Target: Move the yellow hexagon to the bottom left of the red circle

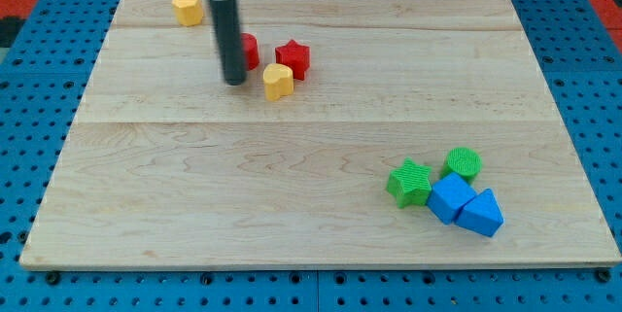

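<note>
The yellow hexagon (188,8) sits near the board's top left. The red circle (249,51) is partly hidden behind my rod, to the lower right of the hexagon. My tip (234,82) rests on the board just at the lower left of the red circle and left of a yellow heart-shaped block (278,81). A red star (293,59) lies right of the red circle, touching the yellow heart. The tip is well below and to the right of the yellow hexagon, apart from it.
A green star (409,182), a green circle (464,163), a blue cube (450,198) and a blue triangle (481,214) cluster at the lower right. The wooden board (292,195) lies on a blue pegboard (19,156).
</note>
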